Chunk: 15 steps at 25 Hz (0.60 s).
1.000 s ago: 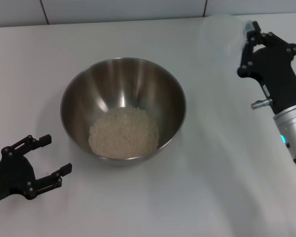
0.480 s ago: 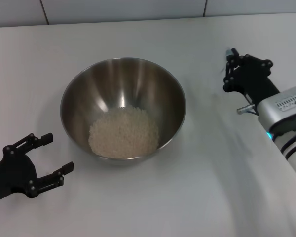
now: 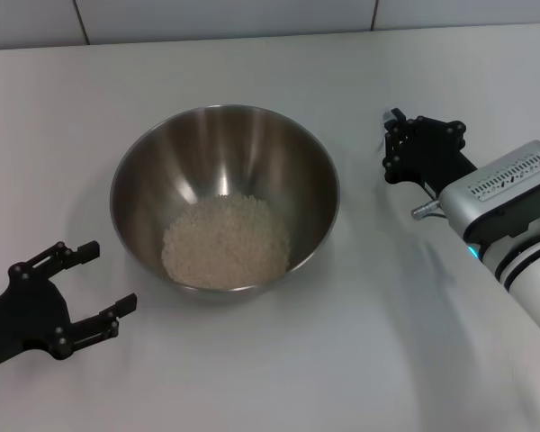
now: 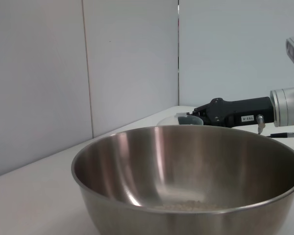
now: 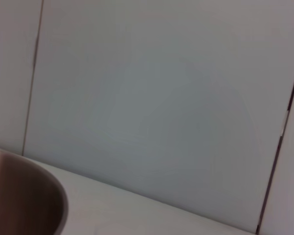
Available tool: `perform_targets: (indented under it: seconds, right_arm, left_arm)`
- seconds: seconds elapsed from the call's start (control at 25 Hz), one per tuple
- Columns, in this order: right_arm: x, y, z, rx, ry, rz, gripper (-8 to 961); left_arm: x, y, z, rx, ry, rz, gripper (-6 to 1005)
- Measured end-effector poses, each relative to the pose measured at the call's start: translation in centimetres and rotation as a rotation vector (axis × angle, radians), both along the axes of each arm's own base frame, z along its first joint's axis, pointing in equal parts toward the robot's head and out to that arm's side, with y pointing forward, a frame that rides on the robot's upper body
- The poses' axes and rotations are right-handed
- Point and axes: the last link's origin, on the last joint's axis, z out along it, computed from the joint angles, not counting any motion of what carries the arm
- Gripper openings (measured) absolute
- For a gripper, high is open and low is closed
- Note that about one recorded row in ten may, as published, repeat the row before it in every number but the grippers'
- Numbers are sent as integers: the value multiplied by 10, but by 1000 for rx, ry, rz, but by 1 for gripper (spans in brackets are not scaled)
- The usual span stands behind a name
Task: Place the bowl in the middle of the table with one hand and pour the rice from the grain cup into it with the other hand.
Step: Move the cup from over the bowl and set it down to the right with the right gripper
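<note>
The steel bowl stands mid-table with a heap of rice in its bottom. My left gripper hovers open and empty near the front left, short of the bowl's rim. My right gripper is just right of the bowl, pointing away from me. In the left wrist view the clear grain cup shows behind the bowl, at the tip of the right gripper, which is shut on it. No rice shows in the cup. The cup hardly shows in the head view. The right wrist view catches only the bowl's edge.
A tiled wall runs along the table's far edge. White tabletop lies bare in front of the bowl and behind it.
My right arm has swung down and left from the far right corner toward the bowl's right side, its wrist turning. The left gripper, the bowl and the rice have barely moved.
</note>
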Motion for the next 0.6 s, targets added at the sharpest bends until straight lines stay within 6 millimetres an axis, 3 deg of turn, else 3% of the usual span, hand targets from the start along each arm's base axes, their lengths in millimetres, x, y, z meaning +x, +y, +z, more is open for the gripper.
perform_targets:
  seconds: [0.52,0.6]
  right_arm:
    - [0,-2,-3,-26,6,1,71]
    - [1,-3,-4,-27,7,-2,250]
  left_arm:
    - [3,4,0,-1,-1,-10,830]
    - [3,4,0,-1,-1,-11,830]
